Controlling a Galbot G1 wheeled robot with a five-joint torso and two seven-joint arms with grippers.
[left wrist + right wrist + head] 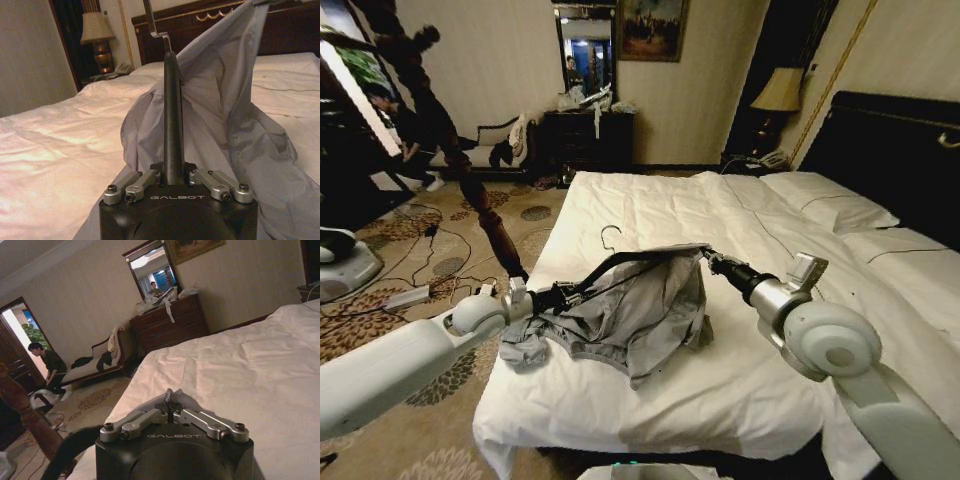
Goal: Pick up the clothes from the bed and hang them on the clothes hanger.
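Left pincer [582,290] grips clothes hanger [620,262] under draped clothes [640,315]

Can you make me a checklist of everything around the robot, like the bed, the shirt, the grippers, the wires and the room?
Surface: bed, white duvet, wrinkled.
Job's things: grey shirt draped over the dark clothes hanger, lower part bunched on the duvet; wire hook up.
Clutter: nothing seen on the bed besides pillows.
Grippers: left gripper shut on the hanger's end; right gripper pinching shirt fabric at the other end.
Cables: loose cords on the carpet left of the bed.
Surroundings: dresser with mirror, bedside lamp, sofa.
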